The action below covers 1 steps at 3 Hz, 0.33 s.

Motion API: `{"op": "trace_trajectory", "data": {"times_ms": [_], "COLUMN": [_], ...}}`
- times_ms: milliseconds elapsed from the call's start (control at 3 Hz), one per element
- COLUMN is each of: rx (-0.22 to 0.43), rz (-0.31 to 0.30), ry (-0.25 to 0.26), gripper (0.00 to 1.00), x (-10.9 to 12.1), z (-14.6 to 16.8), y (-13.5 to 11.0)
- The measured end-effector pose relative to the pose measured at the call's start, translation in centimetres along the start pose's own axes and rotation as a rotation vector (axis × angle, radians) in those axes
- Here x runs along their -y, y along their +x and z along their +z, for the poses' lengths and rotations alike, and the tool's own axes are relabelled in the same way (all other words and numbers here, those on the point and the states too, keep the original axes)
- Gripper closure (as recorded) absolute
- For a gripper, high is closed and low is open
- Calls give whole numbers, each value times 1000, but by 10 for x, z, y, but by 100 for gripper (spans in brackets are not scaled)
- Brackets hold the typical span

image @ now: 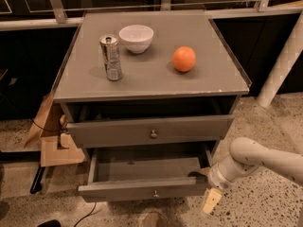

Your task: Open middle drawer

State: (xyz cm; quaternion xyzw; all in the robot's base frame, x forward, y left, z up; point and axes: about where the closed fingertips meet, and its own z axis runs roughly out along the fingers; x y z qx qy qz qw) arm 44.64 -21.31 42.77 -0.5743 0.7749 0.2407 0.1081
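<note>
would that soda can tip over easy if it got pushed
Probably: the can stands upright, tall and narrow, so a high push may topple it; on its side it could roll. The gripper is low, beside the lower open drawer.
</note>
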Motion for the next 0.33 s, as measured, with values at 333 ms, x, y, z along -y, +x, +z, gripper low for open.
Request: {"op": "trace_trajectory", "data": {"times_ms": [333], "rx": [0], "rz": [0], "ry": [0], "gripper": [0], "x": [0], "z": [0], "y": [0]}}
